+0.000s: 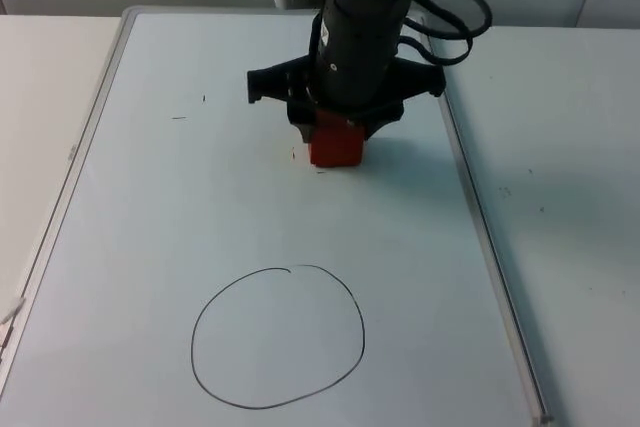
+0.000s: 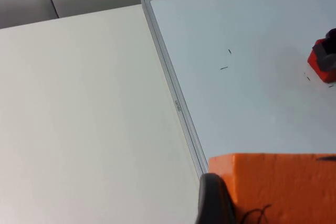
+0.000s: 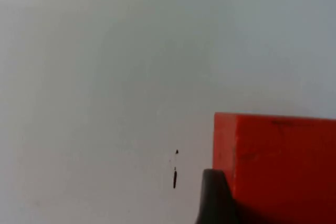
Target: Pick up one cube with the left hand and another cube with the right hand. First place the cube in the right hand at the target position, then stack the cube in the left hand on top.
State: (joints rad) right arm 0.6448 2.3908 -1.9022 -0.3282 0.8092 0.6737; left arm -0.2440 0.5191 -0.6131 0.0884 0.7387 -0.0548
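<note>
- The right gripper (image 1: 338, 135) is low over the far middle of the whiteboard (image 1: 150, 227), the right arm reaching in above it.
- A red cube (image 1: 335, 145) sits directly under that gripper, its lower half showing below the black fingers, on or just above the board; I cannot tell which.
- In the right wrist view the red cube (image 3: 278, 166) lies right against a black fingertip (image 3: 215, 198), so the right gripper appears to be pinching the cube from the sides.
- In the left wrist view an orange cube (image 2: 278, 187) sits against the left gripper's fingertip (image 2: 212, 200), touching it; the left gripper (image 2: 273, 219) looks clamped on this cube, though the second finger is out of sight.
- That same view looks across the white desk (image 2: 79, 119) and the board's grey frame (image 2: 178, 106) from the left side, with the red cube (image 2: 321, 61) far off near the board's other side.
- A hand-drawn black circle (image 1: 278, 337) marks the near middle of the board, well apart from the red cube, with nothing inside it.
- A few small dark pen marks (image 1: 190, 109) dot the board to the left of the right gripper.
</note>
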